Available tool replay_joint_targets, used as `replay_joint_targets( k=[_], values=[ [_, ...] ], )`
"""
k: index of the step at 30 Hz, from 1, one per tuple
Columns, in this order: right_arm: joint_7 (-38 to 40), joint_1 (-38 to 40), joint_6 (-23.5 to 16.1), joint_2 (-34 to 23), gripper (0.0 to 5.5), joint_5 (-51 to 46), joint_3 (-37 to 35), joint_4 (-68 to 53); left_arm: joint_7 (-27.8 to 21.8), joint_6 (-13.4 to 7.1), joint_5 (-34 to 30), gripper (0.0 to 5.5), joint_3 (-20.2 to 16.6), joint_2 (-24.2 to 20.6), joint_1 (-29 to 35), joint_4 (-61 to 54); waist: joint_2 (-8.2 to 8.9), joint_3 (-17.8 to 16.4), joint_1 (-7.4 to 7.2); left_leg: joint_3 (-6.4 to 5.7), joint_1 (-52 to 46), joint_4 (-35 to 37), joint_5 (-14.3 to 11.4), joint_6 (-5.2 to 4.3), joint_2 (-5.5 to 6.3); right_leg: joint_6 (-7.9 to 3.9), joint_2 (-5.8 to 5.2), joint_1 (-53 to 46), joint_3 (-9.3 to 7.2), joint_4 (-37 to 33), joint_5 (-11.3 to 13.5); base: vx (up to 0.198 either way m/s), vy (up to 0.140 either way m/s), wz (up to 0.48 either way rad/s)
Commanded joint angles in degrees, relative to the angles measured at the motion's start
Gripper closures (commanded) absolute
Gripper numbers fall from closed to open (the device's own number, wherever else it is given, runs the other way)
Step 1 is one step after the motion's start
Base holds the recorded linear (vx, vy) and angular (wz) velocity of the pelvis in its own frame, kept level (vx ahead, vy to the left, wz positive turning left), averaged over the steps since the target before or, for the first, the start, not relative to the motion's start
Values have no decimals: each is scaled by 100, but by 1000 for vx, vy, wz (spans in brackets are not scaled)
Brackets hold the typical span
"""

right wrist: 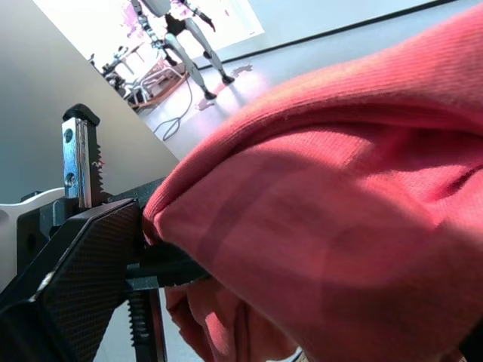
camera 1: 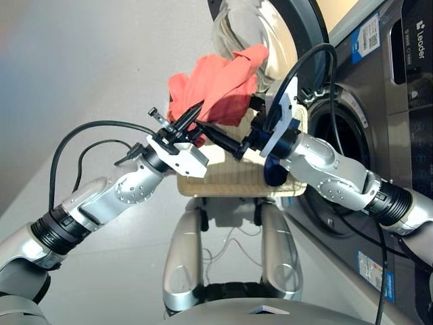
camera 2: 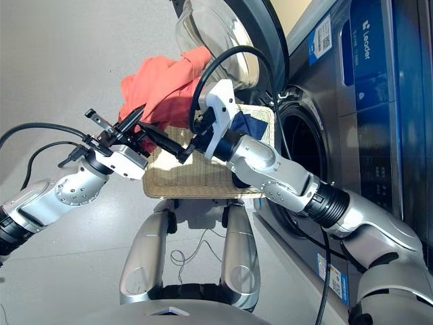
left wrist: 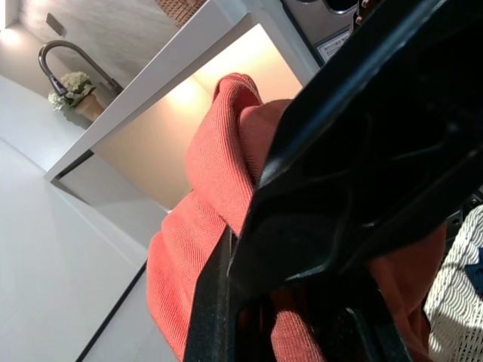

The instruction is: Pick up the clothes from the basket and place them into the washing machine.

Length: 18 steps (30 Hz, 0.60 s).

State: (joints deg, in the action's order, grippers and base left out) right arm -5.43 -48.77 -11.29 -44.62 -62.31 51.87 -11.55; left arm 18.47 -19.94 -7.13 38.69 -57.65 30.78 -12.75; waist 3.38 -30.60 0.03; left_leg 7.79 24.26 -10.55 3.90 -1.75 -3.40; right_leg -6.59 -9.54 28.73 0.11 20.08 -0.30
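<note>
The coral-red knitted garment [camera 1: 220,81] is up in the air, lifted clear of the shallow cream-white woven wicker basket [camera 1: 230,179] and bunched between both arms just in front of the open round glass door [camera 1: 260,27] of the dark grey front-loading washing machine [camera 1: 379,115]. The left gripper [camera 1: 191,122] has its black fingers closed on the lower edge of the cloth, and the left wrist view confirms fabric pinched right at the fingers. The right gripper [camera 2: 166,142] reaches in beneath the same garment; the cloth drapes over it, so whether its fingers are apart or together cannot be told.

So the task looks under way, not finished: this one piece is picked up but not yet inside the drum opening [camera 1: 348,142]. A dark navy blue garment [camera 2: 247,127] lies in the basket, partly behind the right arm. The black garment does not show anywhere; it may sit hidden behind the arms and the raised cloth, or already in the drum, whose inside is too dark to read. Much of the basket's floor is in plain view.
</note>
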Motion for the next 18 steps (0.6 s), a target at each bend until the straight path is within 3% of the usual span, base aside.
replay_joint_targets(
  k=[1,18],
  values=[
    [-96,-823,-267,212,0,-146,57,-613,59,-251,-64,550,-21,206,135,-500,-56,80,15,88,7,-560,-235,-527,-284,-168,14,58,31,29,53,0,0,0],
    [283,-1223,-397,661,0,-83,35,167,-70,-278,301,550,505,418,298,-796,-85,80,67,73,119,-619,-249,-495,-298,-160,-1,171,26,83,58,0,0,0]
  ],
)
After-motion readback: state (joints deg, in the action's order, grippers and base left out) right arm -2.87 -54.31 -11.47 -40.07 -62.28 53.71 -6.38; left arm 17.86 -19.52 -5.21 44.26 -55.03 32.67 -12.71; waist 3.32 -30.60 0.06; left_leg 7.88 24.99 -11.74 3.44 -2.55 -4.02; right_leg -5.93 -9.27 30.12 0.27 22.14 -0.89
